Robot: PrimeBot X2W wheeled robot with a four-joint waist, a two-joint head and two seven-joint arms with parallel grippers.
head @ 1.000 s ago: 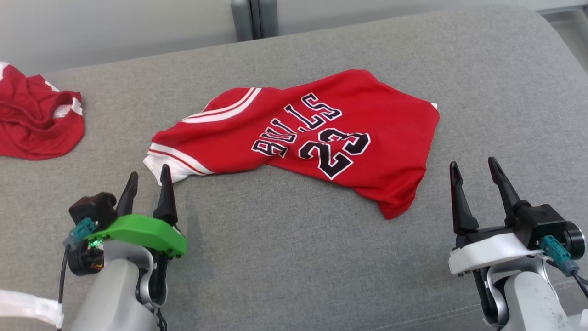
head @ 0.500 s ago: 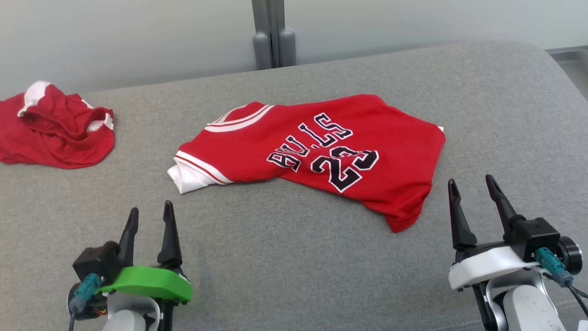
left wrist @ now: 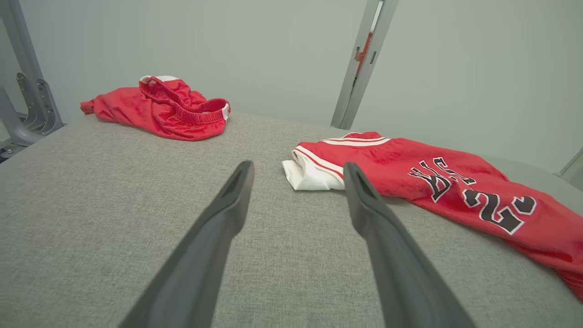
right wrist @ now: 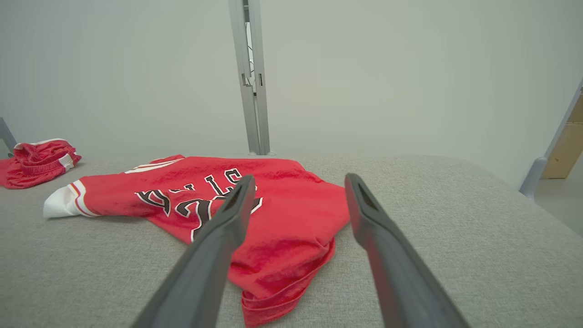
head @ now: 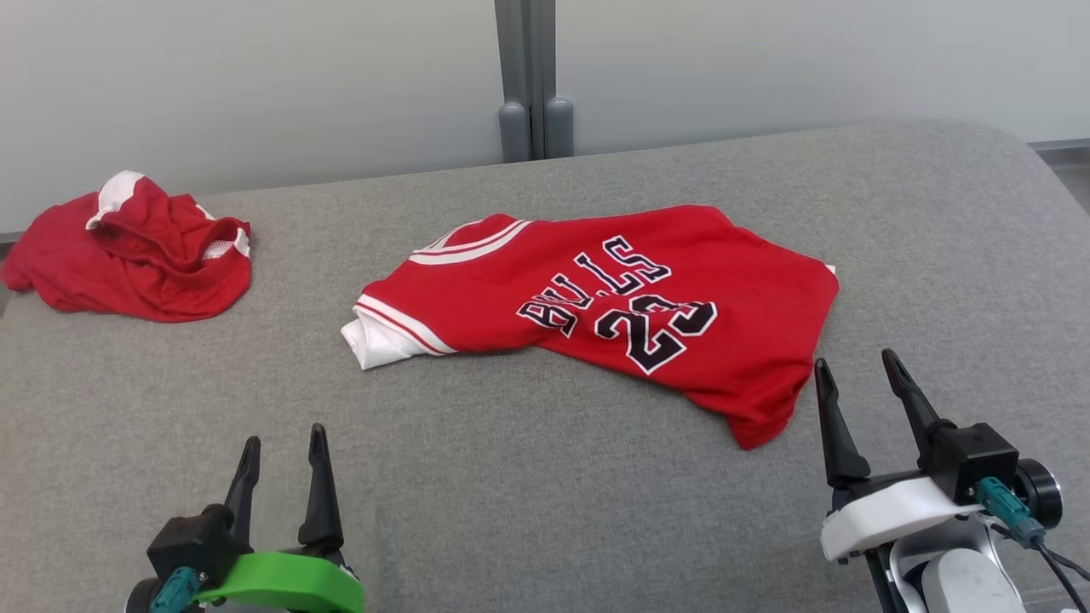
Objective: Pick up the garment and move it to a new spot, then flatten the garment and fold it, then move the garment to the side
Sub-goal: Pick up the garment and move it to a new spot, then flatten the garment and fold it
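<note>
Jersey [head: 596, 294], red with a black 23, lies mid-way across the grey upholstery [head: 528, 511]. Left end effector [head: 284, 434] and right end effector [head: 855, 359] sit short of it, fingers apart, empty.

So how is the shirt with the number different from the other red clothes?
The jersey lies fairly flat in the middle; the red bundle is scrunched in a heap at the left. The jersey shows black letters and 23; the red bundle shows none. Both are red with white trim, on the grey cushion.
</note>
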